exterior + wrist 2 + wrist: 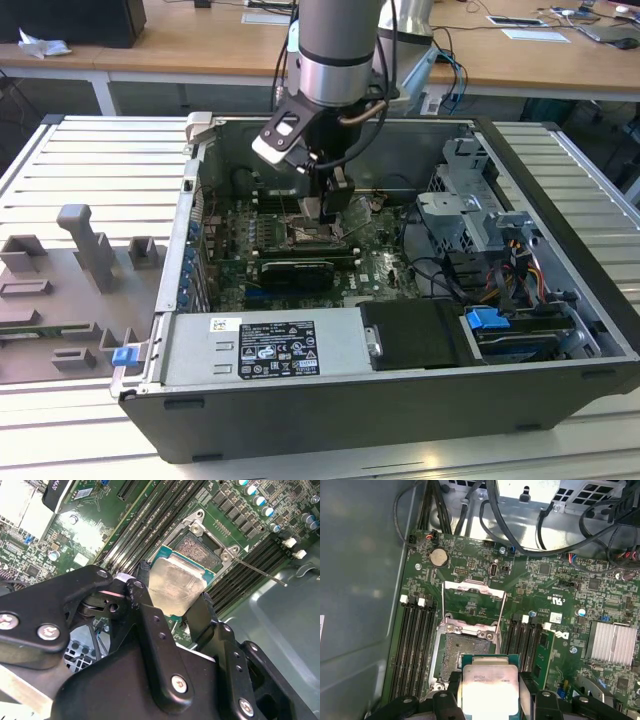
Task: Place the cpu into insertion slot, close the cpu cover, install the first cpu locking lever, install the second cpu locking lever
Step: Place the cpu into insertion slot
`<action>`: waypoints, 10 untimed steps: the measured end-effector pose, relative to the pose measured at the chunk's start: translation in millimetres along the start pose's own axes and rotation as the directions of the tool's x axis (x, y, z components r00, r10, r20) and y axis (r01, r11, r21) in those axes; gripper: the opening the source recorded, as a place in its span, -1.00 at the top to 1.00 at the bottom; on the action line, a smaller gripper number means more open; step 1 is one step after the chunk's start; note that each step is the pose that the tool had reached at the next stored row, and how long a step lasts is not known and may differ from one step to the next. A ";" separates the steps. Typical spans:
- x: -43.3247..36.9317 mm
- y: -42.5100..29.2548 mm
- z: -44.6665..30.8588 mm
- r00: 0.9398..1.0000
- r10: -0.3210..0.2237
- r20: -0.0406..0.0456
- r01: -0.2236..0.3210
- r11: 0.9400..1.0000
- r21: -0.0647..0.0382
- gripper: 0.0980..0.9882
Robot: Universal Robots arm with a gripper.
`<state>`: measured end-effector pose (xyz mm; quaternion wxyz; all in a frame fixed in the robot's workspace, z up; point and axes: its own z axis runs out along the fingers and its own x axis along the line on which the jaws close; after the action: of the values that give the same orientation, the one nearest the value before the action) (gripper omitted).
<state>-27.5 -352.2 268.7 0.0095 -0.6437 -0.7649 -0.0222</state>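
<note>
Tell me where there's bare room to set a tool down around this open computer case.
The slatted table is bare beyond the grey fixture tray on the exterior view's left, and beside the case on that view's right. Inside is crowded: the hand holds the cpu over the insertion slot, memory slots flanking, cables near the drive cage.

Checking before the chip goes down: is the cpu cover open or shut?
Open. The cpu cover stands tilted up off the insertion slot, whose centre lies bare; the gripper holds the cpu, not yet in it.
</note>
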 end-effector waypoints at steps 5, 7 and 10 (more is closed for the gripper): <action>-0.1 -0.1 3.1 1.000 0.000 0.000 0.000 1.000 0.000 0.00; -0.2 -0.1 4.6 1.000 0.000 0.000 0.000 1.000 0.000 0.00; -0.3 -0.1 5.9 1.000 0.000 0.000 0.000 1.000 0.000 0.00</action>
<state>-27.5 -352.2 262.8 0.0097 -0.6437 -0.7649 -0.0221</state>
